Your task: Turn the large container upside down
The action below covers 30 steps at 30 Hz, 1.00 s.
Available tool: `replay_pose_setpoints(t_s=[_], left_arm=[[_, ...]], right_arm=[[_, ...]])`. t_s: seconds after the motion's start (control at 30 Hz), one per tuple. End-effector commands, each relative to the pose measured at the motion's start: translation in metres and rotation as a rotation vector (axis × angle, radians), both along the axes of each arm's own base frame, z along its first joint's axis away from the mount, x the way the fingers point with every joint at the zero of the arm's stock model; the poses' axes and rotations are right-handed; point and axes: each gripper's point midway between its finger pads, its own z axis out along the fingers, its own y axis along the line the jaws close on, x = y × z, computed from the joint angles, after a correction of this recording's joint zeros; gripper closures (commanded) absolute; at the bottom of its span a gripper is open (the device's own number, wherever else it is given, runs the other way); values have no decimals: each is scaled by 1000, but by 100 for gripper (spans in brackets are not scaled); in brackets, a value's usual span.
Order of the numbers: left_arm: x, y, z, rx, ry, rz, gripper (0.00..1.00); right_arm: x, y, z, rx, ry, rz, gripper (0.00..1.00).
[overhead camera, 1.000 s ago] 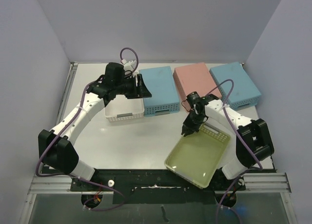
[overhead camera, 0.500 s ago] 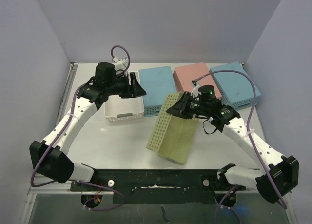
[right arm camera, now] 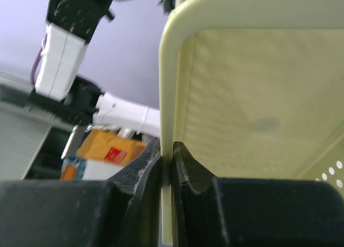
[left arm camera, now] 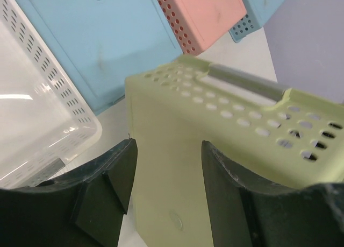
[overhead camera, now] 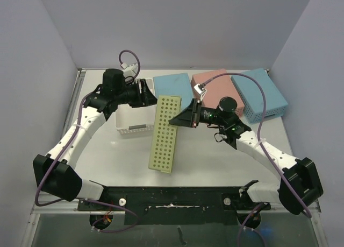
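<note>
The large yellow-green container point(overhead camera: 164, 134) stands tipped on its long side in the middle of the table, its perforated wall facing up in the top view. My right gripper point(overhead camera: 174, 120) is shut on its rim from the right. In the right wrist view the fingers point(right arm camera: 167, 150) pinch the thin rim, with the container's inside point(right arm camera: 258, 107) to the right. My left gripper point(overhead camera: 151, 94) is open by the container's far end. In the left wrist view the container's flat bottom point(left arm camera: 226, 150) shows between the spread fingers point(left arm camera: 167, 147); I cannot tell whether they touch it.
A white perforated basket point(overhead camera: 137, 120) sits upright just left of the container and also shows in the left wrist view point(left arm camera: 32, 112). Two upside-down blue containers point(overhead camera: 174, 93) point(overhead camera: 260, 93) and a pink one point(overhead camera: 215, 85) line the back of the table.
The right gripper has lifted the yellow-green container from lying open side up at the front right, carried it left to the middle and tipped it onto its side. The left gripper has barely moved.
</note>
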Motion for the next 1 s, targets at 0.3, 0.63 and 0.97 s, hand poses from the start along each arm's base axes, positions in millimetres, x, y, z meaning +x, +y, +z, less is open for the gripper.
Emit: replay_pose_setpoints(t_s=[0.3,0.63,0.97], left_arm=[[2,-4,14,-50,-60,-46,50],[2,0,8,-28,-54,-43,50],[11,-8,-1,-57,-28,-61,50]], right_arm=[[-78,-34,-26,332,96,316,100],[-45,-47,-128,35,303,101,83],[2,-134,-220,-836,339,-264,39]])
